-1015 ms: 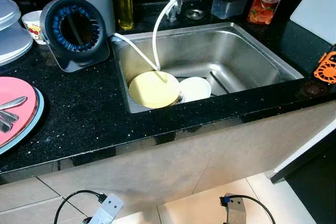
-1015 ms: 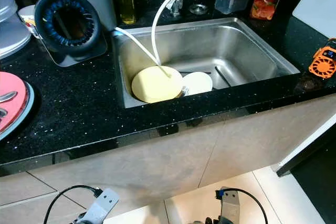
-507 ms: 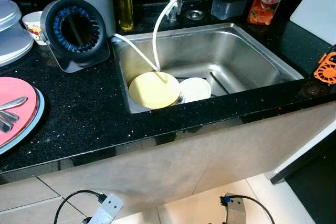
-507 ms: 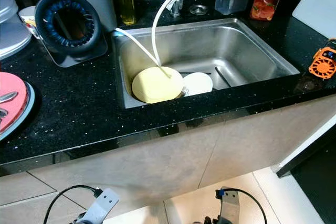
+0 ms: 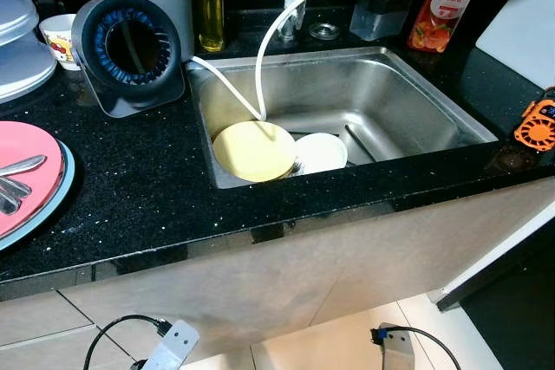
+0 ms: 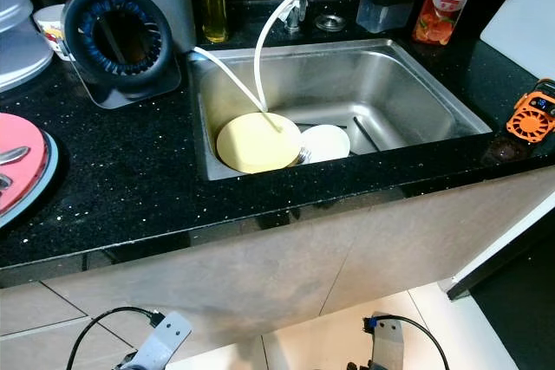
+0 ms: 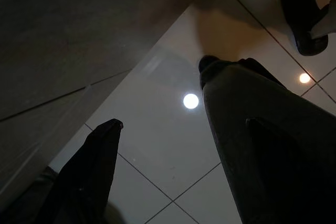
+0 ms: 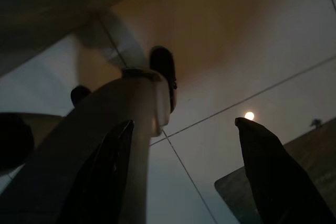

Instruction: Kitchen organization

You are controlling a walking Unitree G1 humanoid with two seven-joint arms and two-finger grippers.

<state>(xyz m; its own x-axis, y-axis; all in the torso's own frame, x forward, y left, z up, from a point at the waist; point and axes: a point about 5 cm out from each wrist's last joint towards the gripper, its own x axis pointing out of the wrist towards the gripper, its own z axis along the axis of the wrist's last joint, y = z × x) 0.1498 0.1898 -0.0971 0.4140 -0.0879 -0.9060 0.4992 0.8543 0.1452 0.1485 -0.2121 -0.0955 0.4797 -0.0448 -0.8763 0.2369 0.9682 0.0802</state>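
Camera has shifted slightly since the earlier frames: the whole scene sits a little differently, with more of the bottles at the back in view; the things on the counter themselves lie as before.

Left gripper (image 7: 157, 171): hangs low beside the cabinet front, fingers (image 7: 92, 171) spread wide apart, holding and touching nothing, with glossy floor tiles (image 7: 157, 129) between them. Right gripper (image 8: 184, 166): likewise low over the floor, fingers (image 8: 268, 171) well apart, nothing between them; a pale leg with a dark shoe (image 8: 164, 77) shows beyond it.

Steel sink (image 5: 416, 93) is set in the black speckled counter (image 5: 147, 188). In its near left corner lies a pale yellow plate (image 5: 253, 150), with a smaller white dish (image 5: 321, 152) just beside it, touching or partly under it. Two white hoses (image 5: 260, 67) run down from the tap (image 5: 293, 6) area to the yellow plate.

Left of the sink stands a dark round-faced appliance (image 5: 130, 54); a pink plate (image 5: 30, 175) with cutlery (image 5: 17, 179) lies at the counter's left edge. An orange bottle (image 5: 442, 6) and a sponge holder (image 5: 381, 6) stand behind the sink. An orange object (image 5: 536, 123) sits at the right edge.
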